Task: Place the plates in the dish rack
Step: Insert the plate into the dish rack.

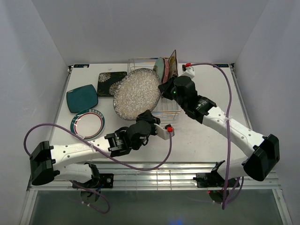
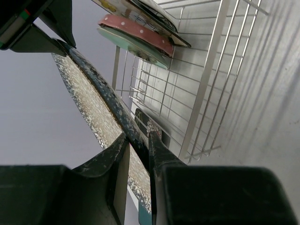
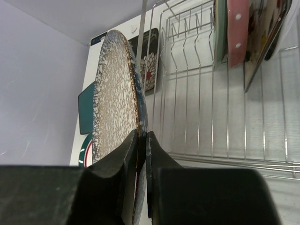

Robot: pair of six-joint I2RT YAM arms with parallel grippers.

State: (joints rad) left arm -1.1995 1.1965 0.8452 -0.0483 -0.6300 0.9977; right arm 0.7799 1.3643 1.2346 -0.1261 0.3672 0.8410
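Note:
The large grey speckled plate (image 1: 135,95) is held tilted on edge at the left end of the dish rack (image 1: 169,110). My left gripper (image 1: 149,115) is shut on its near rim, and my right gripper (image 1: 164,88) is shut on its right rim. The left wrist view shows the left gripper (image 2: 138,137) pinching the dark rim of the plate (image 2: 89,103). In the right wrist view the right gripper (image 3: 142,135) clamps the plate's (image 3: 115,93) edge beside the rack (image 3: 225,117). Mint green (image 1: 159,68), pink (image 1: 166,70) and cream floral (image 1: 172,62) plates stand in the rack's far end.
On the table left of the rack lie a black floral square plate (image 1: 110,83), a teal plate (image 1: 82,98) and a white teal-rimmed plate (image 1: 87,124). White walls enclose the table on three sides. Purple cables loop from both arms.

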